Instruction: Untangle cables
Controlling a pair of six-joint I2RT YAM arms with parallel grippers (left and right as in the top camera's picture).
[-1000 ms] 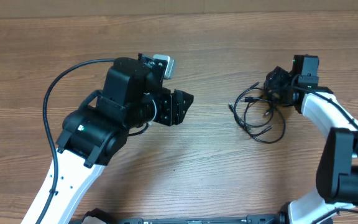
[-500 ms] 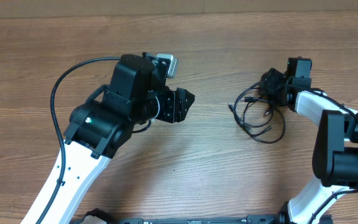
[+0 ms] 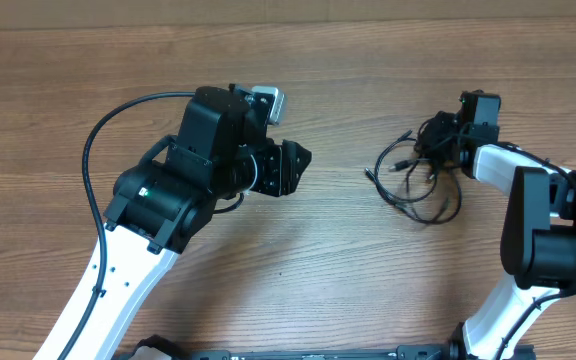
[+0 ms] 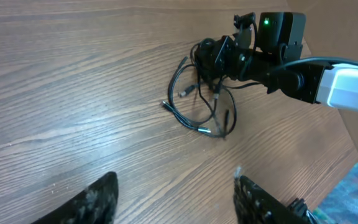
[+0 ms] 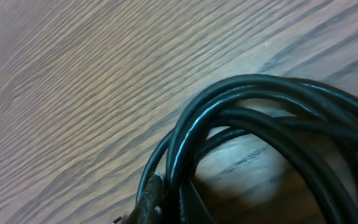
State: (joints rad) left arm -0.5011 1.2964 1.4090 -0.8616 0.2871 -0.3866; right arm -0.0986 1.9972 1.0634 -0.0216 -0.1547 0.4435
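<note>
Cables, place: the cables [image 5: 260, 99] lie on the wooden table [image 3: 318, 60] at about 3 o'clock from its middle, wound together into one loose clump.
Cables, axis: seen from overhead, the sprawl runs roughly from 1 o'clock to 7 o'clock, with the tight knot at the 1 o'clock end and slack loops fanning out on the wood towards 7.
Plug ends: the free plug ends [image 4: 201, 130] lie on the 9 o'clock side of the clump, some of them inside and across the loops.
Right gripper: the right gripper [image 4: 215, 55] is closed on the knotted end of the clump. Its wrist view shows glossy coils at right, bare wood at left, and its fingertips at the bottom edge. Pinning the knot probably anchors it so a strand can be drawn free.
Left gripper: the left gripper [image 3: 290, 168] faces 3 o'clock towards the clump, well apart from it. Its fingers [image 4: 98, 199] stand wide with only bare wood between them, likely ready to take a loose plug end.
Progress: untangling looks barely begun.
</note>
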